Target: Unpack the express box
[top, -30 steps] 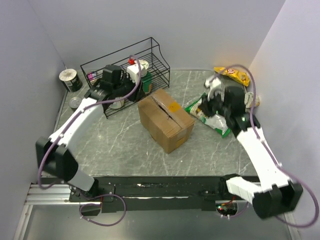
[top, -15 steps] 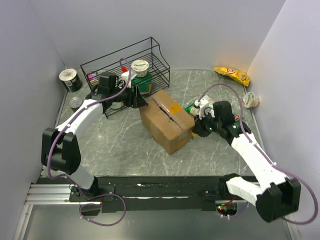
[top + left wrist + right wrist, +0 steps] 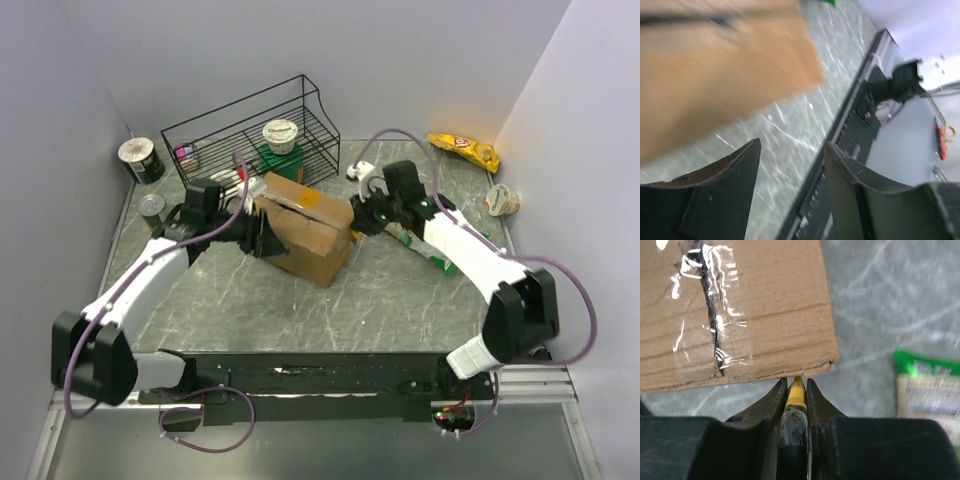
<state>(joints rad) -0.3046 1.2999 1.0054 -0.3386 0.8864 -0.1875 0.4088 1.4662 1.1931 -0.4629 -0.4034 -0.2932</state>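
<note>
The express box (image 3: 305,228), a brown taped carton with a yellow-orange label, sits mid-table, turned and tipped. My left gripper (image 3: 262,233) is at its left side. In the left wrist view this gripper (image 3: 792,147) is open with only table between its fingers, and the blurred box (image 3: 715,70) fills the upper left. My right gripper (image 3: 353,215) is at the box's right edge. It (image 3: 797,382) is shut on a thin black tool with a yellow tip (image 3: 796,392). The tip touches the lower edge of the box (image 3: 740,310), near a taped seam.
A black wire rack (image 3: 250,125) with a lidded cup (image 3: 281,133) stands behind the box. Two cans (image 3: 140,157) sit at the far left. A green packet (image 3: 440,255) lies under my right arm, also seen as a green packet (image 3: 927,395). A yellow bag (image 3: 465,150) and a cup (image 3: 503,200) lie far right.
My left gripper left the rack, came to the box's left side and opened. My right arm swung left to the box's right edge. The box shifted left and turned.
</note>
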